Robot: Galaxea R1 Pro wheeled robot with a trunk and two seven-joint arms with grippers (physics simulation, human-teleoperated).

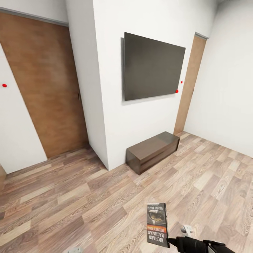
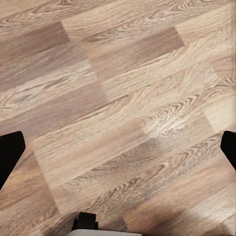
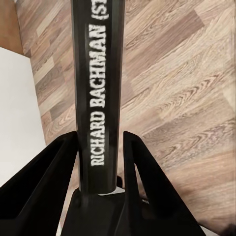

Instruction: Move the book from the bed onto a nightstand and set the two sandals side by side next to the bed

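The book [image 1: 157, 225], a thin dark paperback with an orange band and "RICHARD BACHMAN" in white, hangs above the wood floor at the lower right of the head view. My right gripper [image 1: 171, 241] is shut on its near end. In the right wrist view the book's spine [image 3: 100, 93] runs away between the two black fingers [image 3: 46, 184], which press on both sides. My left gripper [image 2: 118, 147] is open over bare floor, its black fingertips [image 2: 9, 150] far apart with nothing between them. The bed, nightstand and sandals are out of view.
A long low dark cabinet [image 1: 153, 151] stands against the white wall under a black wall screen [image 1: 151, 67]. Brown wooden doors are at the left [image 1: 44, 84] and the far right [image 1: 189, 84]. Wood-plank floor [image 1: 88, 207] stretches open ahead.
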